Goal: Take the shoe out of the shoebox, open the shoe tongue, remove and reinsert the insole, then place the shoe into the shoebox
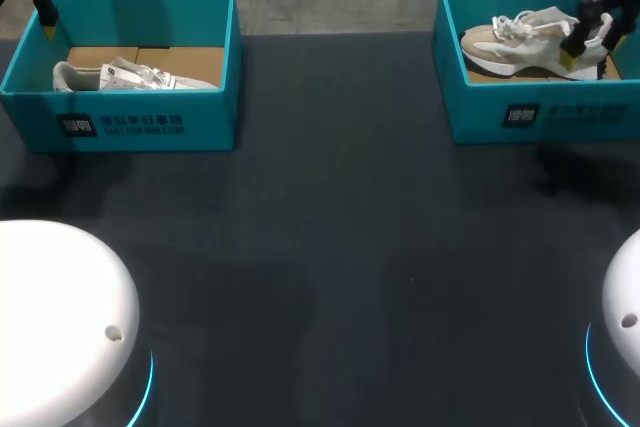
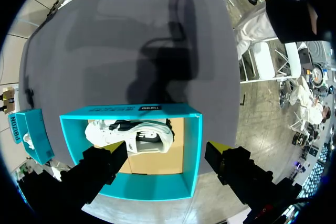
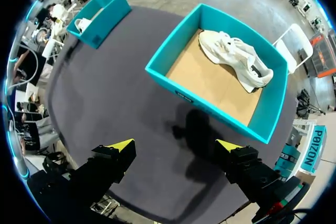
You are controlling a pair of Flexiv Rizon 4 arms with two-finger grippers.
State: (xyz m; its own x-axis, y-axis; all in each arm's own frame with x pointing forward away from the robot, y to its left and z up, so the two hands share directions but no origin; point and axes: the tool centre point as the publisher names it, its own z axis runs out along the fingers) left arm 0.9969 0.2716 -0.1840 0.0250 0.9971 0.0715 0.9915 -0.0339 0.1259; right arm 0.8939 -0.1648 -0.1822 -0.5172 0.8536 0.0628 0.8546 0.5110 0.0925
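Two open teal cardboard shoeboxes sit on your dark table point(image 1: 330, 247). The white sneaker point(image 1: 130, 75) lies inside the left shoebox point(image 1: 120, 122) and the beige sneaker point(image 1: 520, 37) inside the right shoebox point(image 1: 540, 112). Your left gripper point(image 2: 165, 150) and right gripper point(image 3: 176, 145) hover above, fingers spread, holding nothing. By the look of it, you have every step left, starting with lifting a shoe out.

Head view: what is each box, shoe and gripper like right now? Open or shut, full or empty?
left shoebox, open, no lid, one shoe inside.
right shoebox, open, no lid, one shoe inside.
white shoe, lying in the left shoebox, not held.
beige shoe, lying in the right shoebox, not held.
left gripper, open, holding nothing.
right gripper, open, holding nothing.
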